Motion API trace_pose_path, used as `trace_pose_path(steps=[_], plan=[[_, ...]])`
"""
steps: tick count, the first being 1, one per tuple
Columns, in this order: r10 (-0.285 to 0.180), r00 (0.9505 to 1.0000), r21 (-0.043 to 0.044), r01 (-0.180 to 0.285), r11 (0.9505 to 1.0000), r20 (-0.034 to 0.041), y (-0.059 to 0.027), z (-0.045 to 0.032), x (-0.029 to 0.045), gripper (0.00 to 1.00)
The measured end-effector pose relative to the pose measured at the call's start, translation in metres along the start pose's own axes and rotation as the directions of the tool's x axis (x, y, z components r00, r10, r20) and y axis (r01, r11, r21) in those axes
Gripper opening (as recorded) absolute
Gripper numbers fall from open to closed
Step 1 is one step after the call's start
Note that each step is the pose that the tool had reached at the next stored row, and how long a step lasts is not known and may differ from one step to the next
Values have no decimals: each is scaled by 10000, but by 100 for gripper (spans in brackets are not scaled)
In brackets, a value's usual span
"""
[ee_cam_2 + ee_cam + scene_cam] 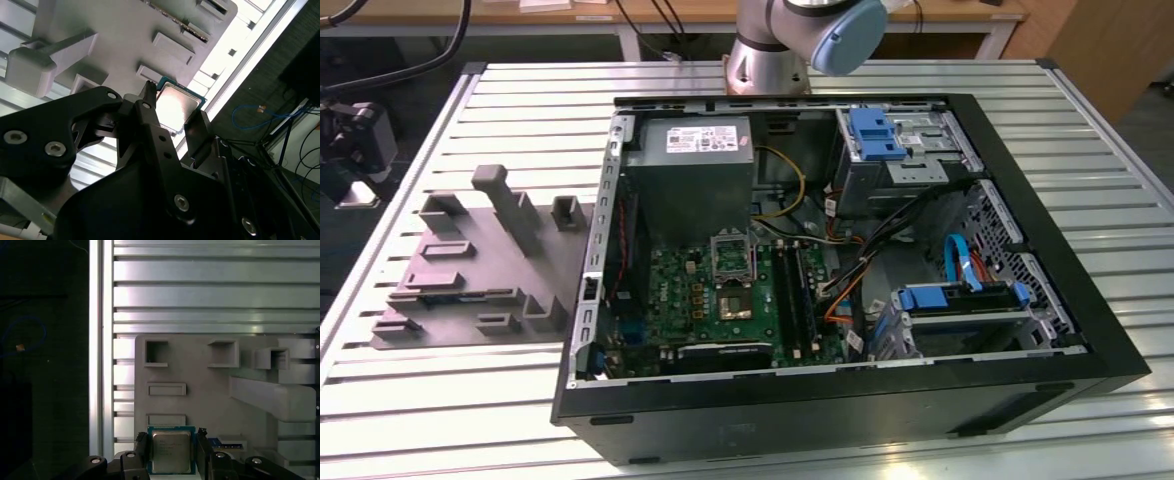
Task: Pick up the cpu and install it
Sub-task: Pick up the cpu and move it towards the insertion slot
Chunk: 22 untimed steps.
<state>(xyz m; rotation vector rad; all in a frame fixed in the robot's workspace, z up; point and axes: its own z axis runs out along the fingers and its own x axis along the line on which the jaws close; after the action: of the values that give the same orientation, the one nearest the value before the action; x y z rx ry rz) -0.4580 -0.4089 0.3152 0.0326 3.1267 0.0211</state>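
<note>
The gripper point(171, 436) was clamped on the cpu point(171, 454), which it held above the grey fixture tray point(210, 400); the chip's print was illegible. The tray lay on a slatted aluminium table point(480, 400), to the exterior view's left of the open computer case point(854, 410). Farther in, a grey box point(700, 195) bore a white label point(707, 138), unreadable. A wooden bench point(694, 12) stood beyond.

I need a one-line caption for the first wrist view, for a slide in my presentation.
The cpu gripped between the jaws, over a grey holder tray on the slatted table.
</note>
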Motion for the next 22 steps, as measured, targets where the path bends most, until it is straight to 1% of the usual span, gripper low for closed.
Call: trace_pose_path(steps=[3, 9, 22], plan=[[0, 10000, 10, 0, 10000, 0, 0, -1, 0, 47], [-1, 10000, 72, 1, 10000, 1, 1, -3, 0, 47], [-2, 10000, 147, 2, 9999, 4, 2, -14, 0, 47]])
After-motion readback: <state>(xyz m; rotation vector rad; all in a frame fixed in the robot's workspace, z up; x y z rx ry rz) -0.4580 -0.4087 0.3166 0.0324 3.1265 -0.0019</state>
